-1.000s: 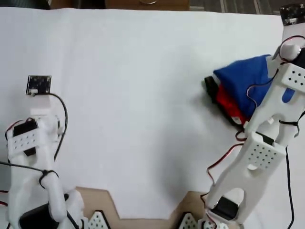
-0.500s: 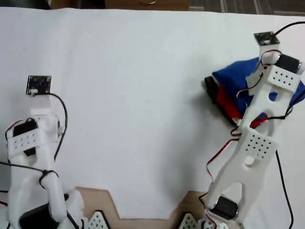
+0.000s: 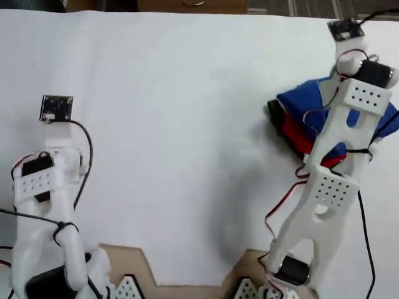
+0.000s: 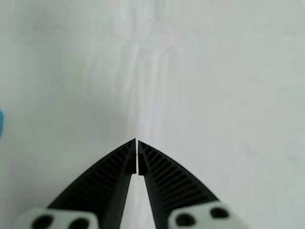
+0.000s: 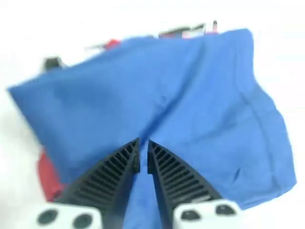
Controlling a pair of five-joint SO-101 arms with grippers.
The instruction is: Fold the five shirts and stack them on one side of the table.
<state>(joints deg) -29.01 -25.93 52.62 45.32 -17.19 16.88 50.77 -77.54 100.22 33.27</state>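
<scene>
Right tool (image 5: 143, 142) was pinched shut with nothing between its jaws, hanging over the blue shirt (image 5: 190, 95) that topped the pile at the right side of the counter (image 3: 187, 93). And there was the move: over the last second the right arm had shifted only slightly over the pile, its wrist still above the blue shirt. The pile itself hadn't budged: blue on top, red shirt (image 3: 293, 134) under it, a dark shirt (image 3: 273, 115) peeking out toward the middle. Left tool (image 4: 137, 145) was closed too, holding nothing, over the white counter on the left; that arm had shifted only a touch. Apart from a bit of something light blue near the left tool, every shirt in sight was in that pile, so the folding looked done or close to it, though how many the pile held could not be told. The blue shirt lay puffed and creased, so the shift read as a last tidy of the stack.
</scene>
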